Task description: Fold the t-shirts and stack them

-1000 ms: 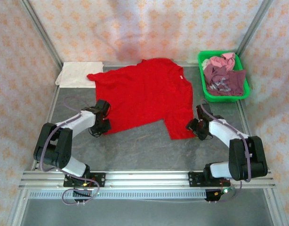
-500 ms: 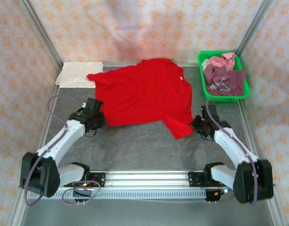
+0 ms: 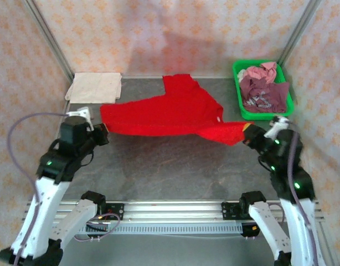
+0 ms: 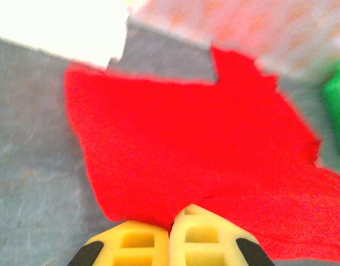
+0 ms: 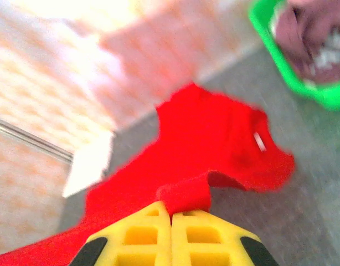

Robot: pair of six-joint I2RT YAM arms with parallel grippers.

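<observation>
Basket [image 3: 237, 88] near red t-shirt [image 3: 170, 111]

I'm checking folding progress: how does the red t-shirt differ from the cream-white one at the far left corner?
The red t-shirt is pinched at its near edge by the left end effector and the right end effector; the cream-white t-shirt lies untouched. The red one is spread wide and uneven; the cream-white one is a compact, neat rectangle. Both are plain, unprinted cloth.
</observation>
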